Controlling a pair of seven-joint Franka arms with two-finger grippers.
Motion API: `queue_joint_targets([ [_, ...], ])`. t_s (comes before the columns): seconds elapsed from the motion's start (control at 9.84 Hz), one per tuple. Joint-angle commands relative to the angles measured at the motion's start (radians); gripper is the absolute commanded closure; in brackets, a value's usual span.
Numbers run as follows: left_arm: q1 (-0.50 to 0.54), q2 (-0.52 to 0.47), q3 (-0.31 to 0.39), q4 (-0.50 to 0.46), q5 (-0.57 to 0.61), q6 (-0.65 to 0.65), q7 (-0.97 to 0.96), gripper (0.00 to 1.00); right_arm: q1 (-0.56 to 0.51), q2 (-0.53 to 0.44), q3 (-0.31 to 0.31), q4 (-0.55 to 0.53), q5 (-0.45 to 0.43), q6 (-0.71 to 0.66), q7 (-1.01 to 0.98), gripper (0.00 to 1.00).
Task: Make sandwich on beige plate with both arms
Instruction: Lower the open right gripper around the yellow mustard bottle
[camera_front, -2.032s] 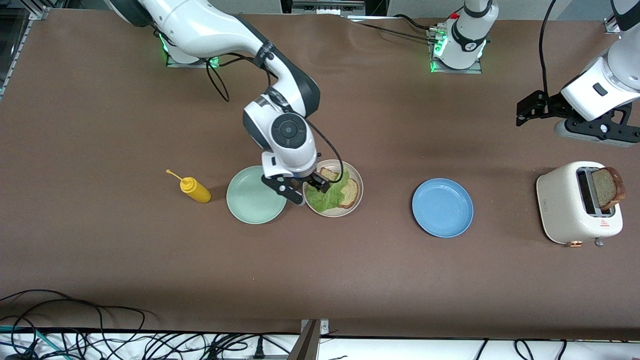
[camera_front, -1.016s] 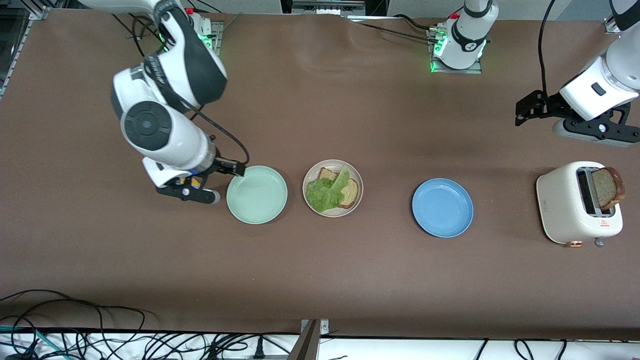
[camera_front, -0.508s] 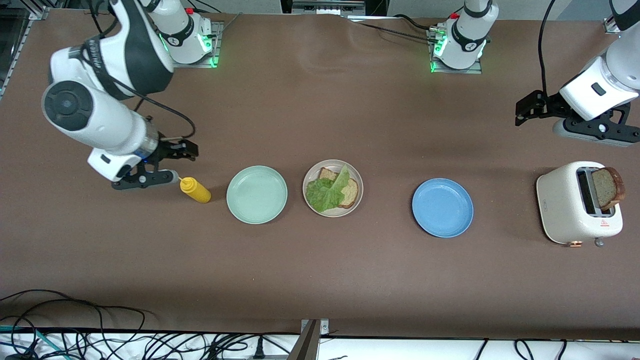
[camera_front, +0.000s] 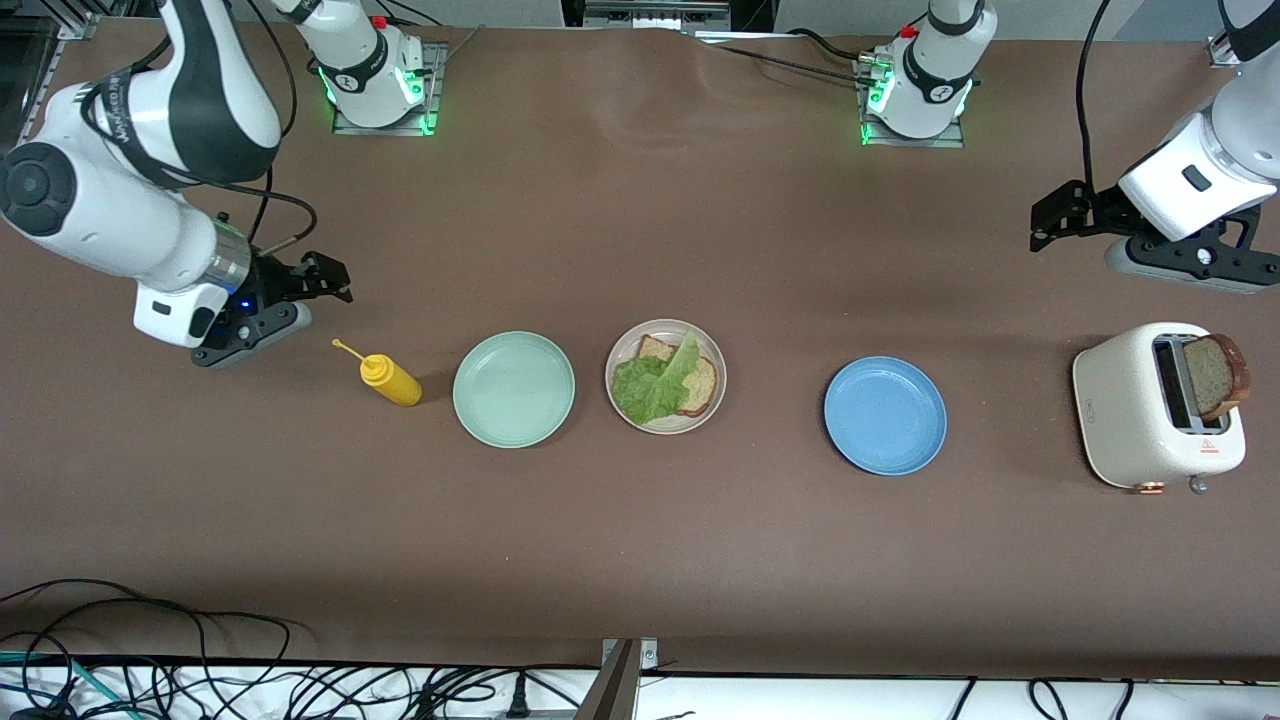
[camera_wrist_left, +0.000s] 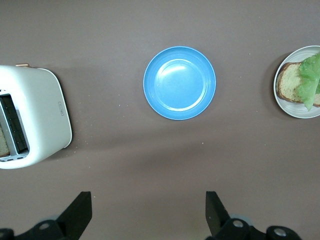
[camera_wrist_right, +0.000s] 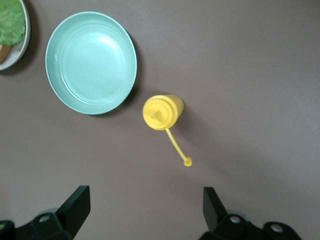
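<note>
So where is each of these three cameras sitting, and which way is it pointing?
Front view: high across the table, facing both arms; shows the right gripper, left gripper, open and empty, and the table's things.
Left wrist view: on the left arm's wrist, looking down at the toaster and blue plate; its own fingertips show.
Right wrist view: on the right arm's wrist, looking down at the mint-green plate and yellow squeeze bottle; own fingertips show.
Both wrist views catch the beige plate with lettuce.

Beige plate, green lettuce, brown bread.
</note>
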Motion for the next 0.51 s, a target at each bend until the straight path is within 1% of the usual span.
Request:
queue_joint_targets([
  [0.0,-0.005,-0.020,0.008,-0.012,-0.018,-0.008,0.006,0.00,-0.023,-0.032,-0.069,-0.121,0.127,0.110,-0.308,0.00],
  [0.1,-0.005,-0.021,0.007,-0.012,-0.018,-0.008,0.006,0.00,-0.024,-0.023,-0.098,-0.148,0.160,0.145,-0.399,0.00],
  [0.2,-0.005,-0.020,0.007,-0.012,-0.018,-0.008,0.006,0.00,-0.027,-0.012,-0.113,-0.164,0.201,0.171,-0.505,0.00],
  [0.41,-0.005,-0.020,0.007,-0.012,-0.018,-0.008,0.006,0.00,-0.047,0.020,-0.121,-0.199,0.284,0.245,-0.687,0.00],
])
